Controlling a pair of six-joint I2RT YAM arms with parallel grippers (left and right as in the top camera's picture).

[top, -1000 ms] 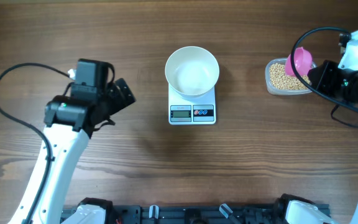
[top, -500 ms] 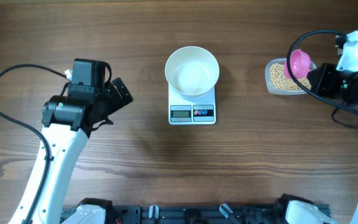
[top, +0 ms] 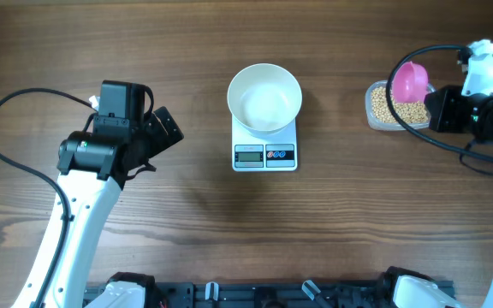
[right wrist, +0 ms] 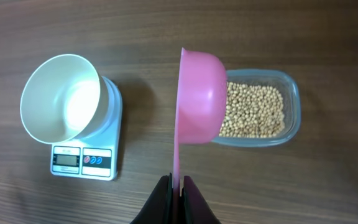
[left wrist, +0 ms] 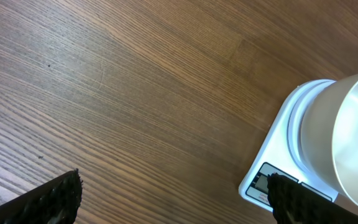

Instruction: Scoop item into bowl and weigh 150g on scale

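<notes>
Toward the far edge of the bench, about midway along it, the white bowl sits on the scale and covers most of its platform. The scale's display and button panel face the near edge, and the reading is too small for me to make out. The bowl's inside shows plain white.

Well off toward the right edge, level with the bowl, a clear tub holds the beans. My right hand is pinched tight on the thin handle of a pink scoop. From the wrist camera the scoop stands on edge, its rounded cup bulging toward the tub. From overhead the cup hangs over the far part of the tub. I cannot tell whether it touches the beans or carries any.

My left hand is spread as wide as it goes and holds nothing. It is over bare wood toward the left edge, well apart from the scale. Its dark fingers point toward the scale, and in its wrist view one fingertip overlaps the scale's front corner.
</notes>
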